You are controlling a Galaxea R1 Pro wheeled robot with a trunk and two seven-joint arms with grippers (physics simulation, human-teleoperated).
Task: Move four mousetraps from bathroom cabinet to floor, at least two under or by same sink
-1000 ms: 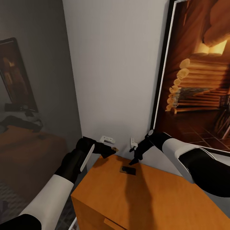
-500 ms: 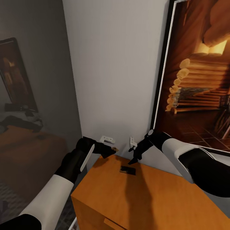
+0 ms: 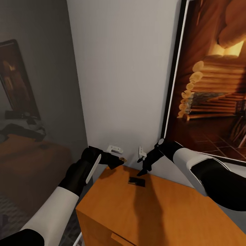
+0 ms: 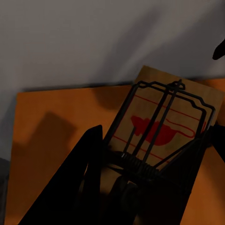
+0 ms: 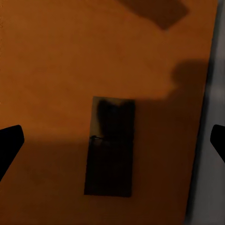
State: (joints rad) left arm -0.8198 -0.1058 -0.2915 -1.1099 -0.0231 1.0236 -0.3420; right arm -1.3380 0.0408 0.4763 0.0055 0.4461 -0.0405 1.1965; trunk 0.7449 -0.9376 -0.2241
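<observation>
I am viewing an orange-brown cabinet (image 3: 160, 208) top with a plain, unpatterned surface. The mousetrap in the left gripper (image 4: 164, 124) is showing a tan wooden board, thin red lines, a red printed shape and dark wire. The mousetrap on the cabinet (image 3: 137, 181) is reading dark brown under shadow. Both arms are displaying white sleeves and black forearms; the left gripper (image 3: 114, 161) and right gripper (image 3: 143, 171) are appearing black. The wall (image 3: 126, 75) is showing pale grey. The black-framed picture (image 3: 212, 85) is showing amber logs.

mousetrap in left hand (image 4: 161, 126): tan, wire up, gripped | second mousetrap (image 3: 137, 181): flat on cabinet (image 3: 164, 212) top
</observation>
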